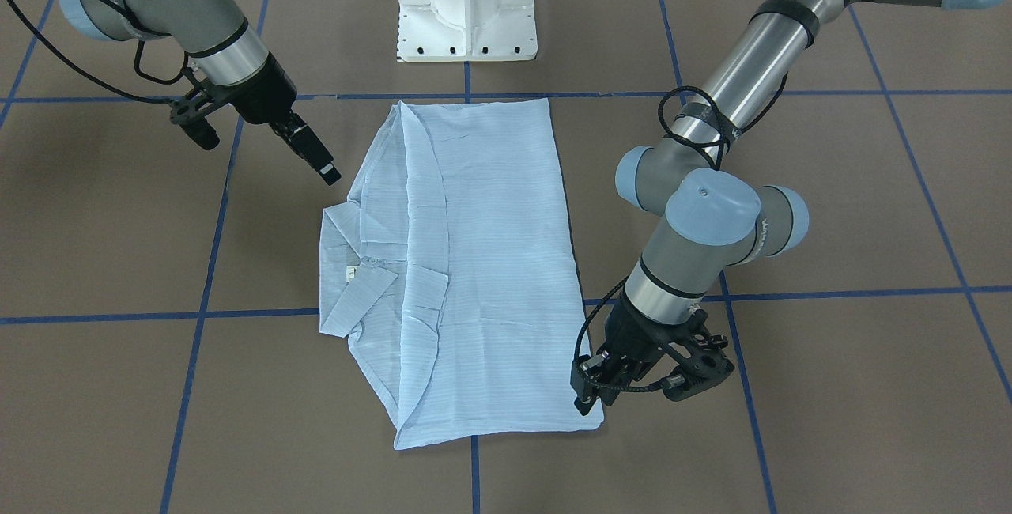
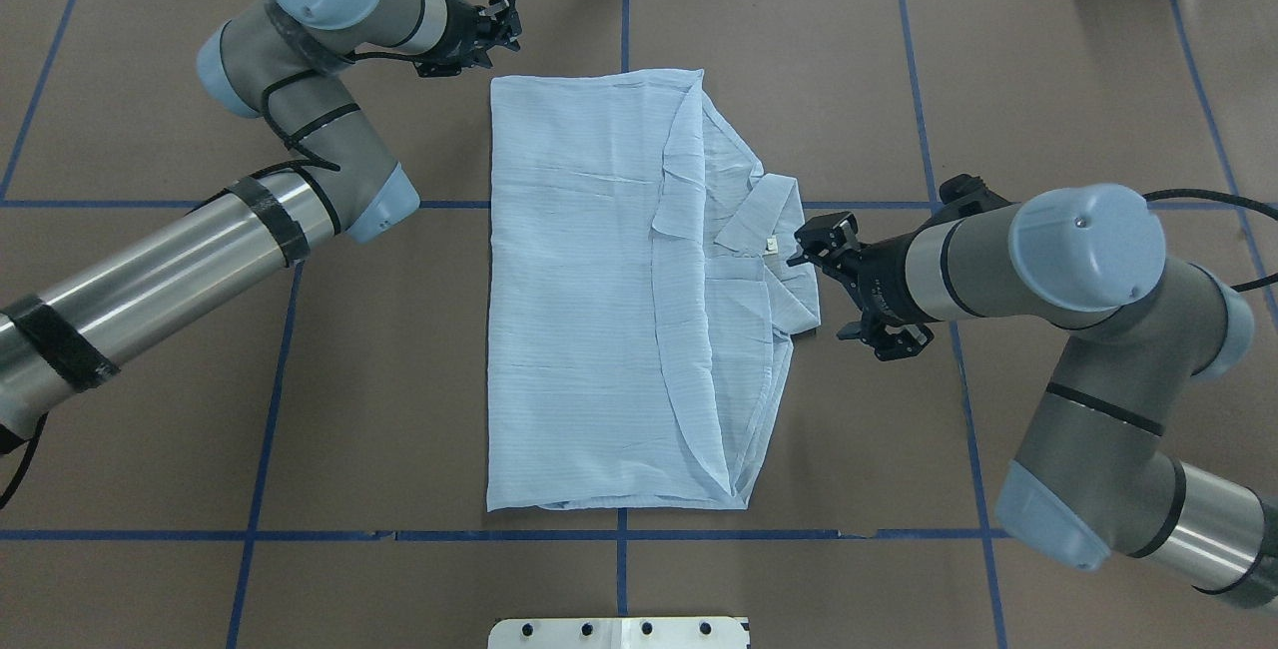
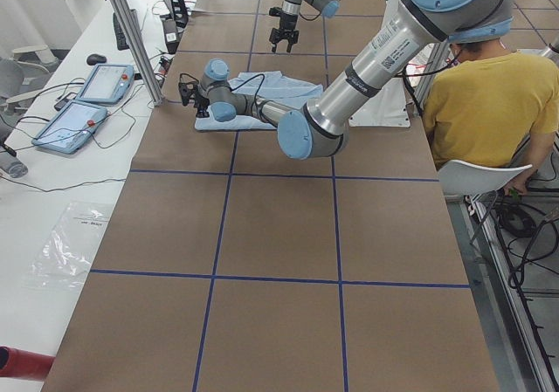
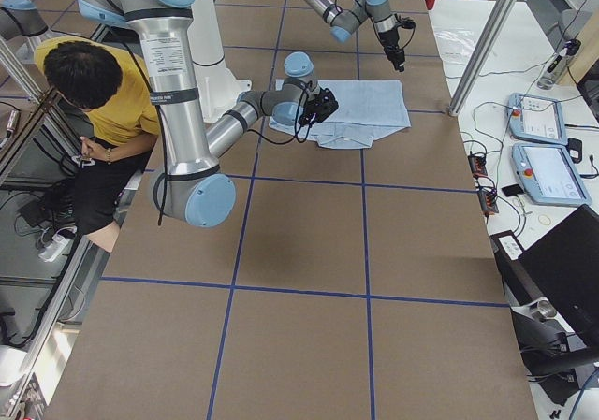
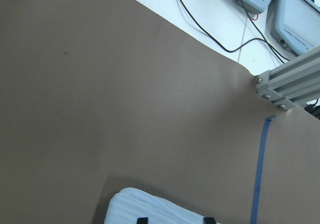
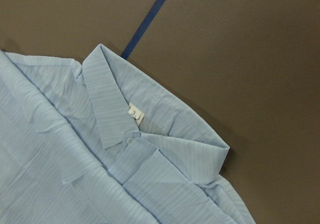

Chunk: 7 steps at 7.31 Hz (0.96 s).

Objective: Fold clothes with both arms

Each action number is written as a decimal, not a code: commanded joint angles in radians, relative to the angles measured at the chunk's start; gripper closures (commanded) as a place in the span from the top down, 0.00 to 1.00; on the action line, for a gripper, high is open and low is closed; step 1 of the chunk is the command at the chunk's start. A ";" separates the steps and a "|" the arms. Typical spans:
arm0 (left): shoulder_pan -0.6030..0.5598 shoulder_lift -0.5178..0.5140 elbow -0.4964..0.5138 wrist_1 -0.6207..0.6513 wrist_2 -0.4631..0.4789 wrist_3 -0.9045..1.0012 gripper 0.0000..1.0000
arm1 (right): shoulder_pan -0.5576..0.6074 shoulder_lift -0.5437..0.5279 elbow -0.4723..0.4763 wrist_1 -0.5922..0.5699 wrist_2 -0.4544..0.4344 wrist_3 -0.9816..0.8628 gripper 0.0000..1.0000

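Brown table (image 2: 150, 379) w/ blue tape grid holds the shirt (image 2: 589, 310), partly folded into a long rectangle, long axis running away from the robot, collar (image 2: 769, 230) twd the right side. Left gripper (image 1: 589, 387) hovers near the shirt's far corner, jaws partly open; it's not pinching cloth. Right gripper (image 1: 312, 154) hovers just beside the collar, nearer to it, jaws look open, holding nothing.
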 commanded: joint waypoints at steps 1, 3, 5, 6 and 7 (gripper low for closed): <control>-0.028 0.148 -0.188 0.009 -0.083 0.021 0.47 | -0.094 0.114 -0.004 -0.149 -0.049 -0.119 1.00; -0.085 0.286 -0.341 0.012 -0.177 0.079 0.47 | -0.240 0.188 -0.004 -0.329 -0.179 -0.302 1.00; -0.096 0.393 -0.469 0.015 -0.238 0.113 0.47 | -0.331 0.290 -0.007 -0.587 -0.274 -0.664 1.00; -0.096 0.414 -0.477 0.015 -0.240 0.113 0.47 | -0.334 0.310 -0.049 -0.606 -0.272 -0.919 0.99; -0.094 0.417 -0.475 0.014 -0.240 0.113 0.47 | -0.331 0.355 -0.125 -0.615 -0.272 -1.111 0.98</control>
